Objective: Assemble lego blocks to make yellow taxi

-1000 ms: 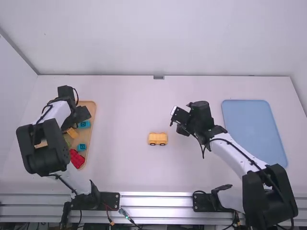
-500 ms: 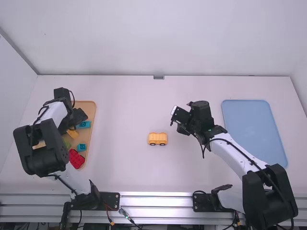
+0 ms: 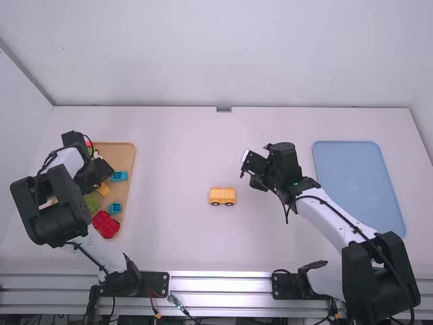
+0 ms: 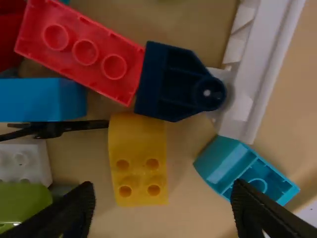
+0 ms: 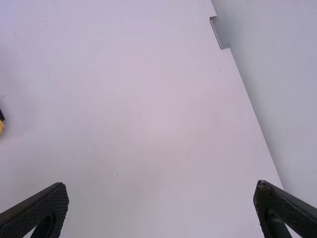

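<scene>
Over the tan tray (image 3: 120, 152), the nearer left arm's pincer (image 4: 162, 192) is gaping wide and empty while a yellow block (image 4: 139, 163) is lying just beyond its fingertips, long axis running square to their closing line.

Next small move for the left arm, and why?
I'd probably shift the left gripper slightly to center on the yellow block before lowering. It's open, but the block sits nearer one finger and the other overlaps the teal block in view. The yellow wheeled piece likely needs more yellow.
</scene>
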`<state>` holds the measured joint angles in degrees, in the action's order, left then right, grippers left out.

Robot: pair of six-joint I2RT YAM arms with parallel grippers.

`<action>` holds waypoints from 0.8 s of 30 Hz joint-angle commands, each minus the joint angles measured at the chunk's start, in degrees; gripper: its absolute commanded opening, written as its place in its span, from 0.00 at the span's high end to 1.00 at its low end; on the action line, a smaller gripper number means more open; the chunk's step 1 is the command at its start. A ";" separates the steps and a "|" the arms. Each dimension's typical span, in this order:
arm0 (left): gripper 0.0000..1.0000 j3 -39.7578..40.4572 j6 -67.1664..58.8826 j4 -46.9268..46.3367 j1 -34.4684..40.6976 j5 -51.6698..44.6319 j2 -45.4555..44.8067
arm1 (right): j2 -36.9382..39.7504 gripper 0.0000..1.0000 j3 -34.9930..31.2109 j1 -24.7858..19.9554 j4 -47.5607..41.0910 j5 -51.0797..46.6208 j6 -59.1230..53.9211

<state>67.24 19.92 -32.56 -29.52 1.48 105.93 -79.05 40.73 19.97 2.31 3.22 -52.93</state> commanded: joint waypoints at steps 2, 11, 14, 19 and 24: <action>0.37 0.74 0.02 -0.50 -0.13 -0.39 0.17 | 0.81 0.01 -0.28 -0.09 -0.17 -0.09 0.15; 0.43 -2.43 0.15 3.45 -0.11 -0.37 0.17 | 0.83 0.01 -0.28 -0.09 -0.15 -0.07 0.11; 0.46 -3.32 0.46 4.15 -0.11 1.20 0.17 | 0.81 0.01 -0.28 -0.11 -0.15 -0.07 0.11; 0.46 -3.50 2.78 3.15 -0.02 3.89 0.17 | 0.83 0.01 -0.28 0.00 -0.11 -0.07 -0.07; 0.46 -3.54 2.82 3.02 -0.09 3.98 0.17 | 0.83 0.01 -0.28 -0.11 -0.13 -0.09 -0.07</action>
<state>64.23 22.13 -29.19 -29.52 4.62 105.91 -79.05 40.73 19.97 2.35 3.22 -53.04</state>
